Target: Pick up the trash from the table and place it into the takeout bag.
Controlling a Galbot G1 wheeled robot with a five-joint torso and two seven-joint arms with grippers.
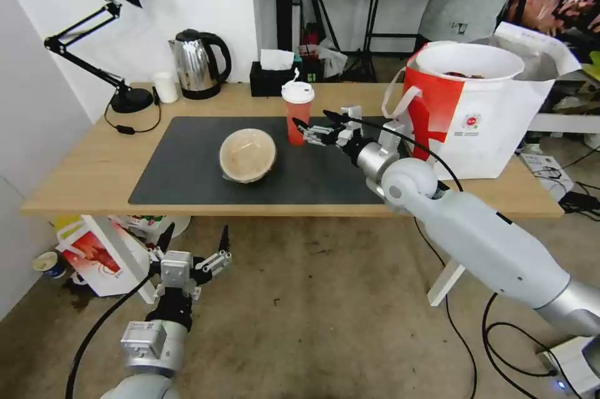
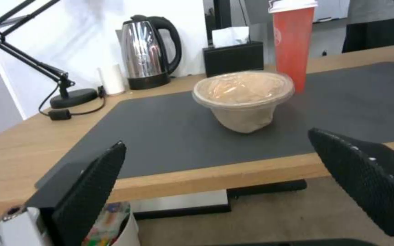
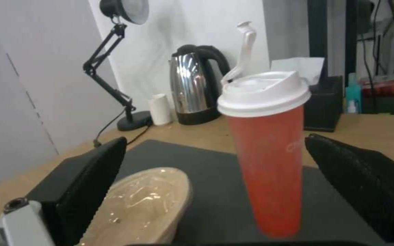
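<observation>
Right gripper fingers spread, short of the red drink cup standing on the counter mat at 1 o'clock of the tan bowl: tall, thin-walled, probably light and tippy, so grip mid-body, not the lid; left gripper parked low, fingers spread.

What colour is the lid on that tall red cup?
White. The lid of the drink cup shows best in the right wrist view.

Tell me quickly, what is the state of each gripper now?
Left gripper: open, holding nothing, low in front of the table.
Right gripper: open, fingers still short of the red drink cup, not yet closed on it.
</observation>
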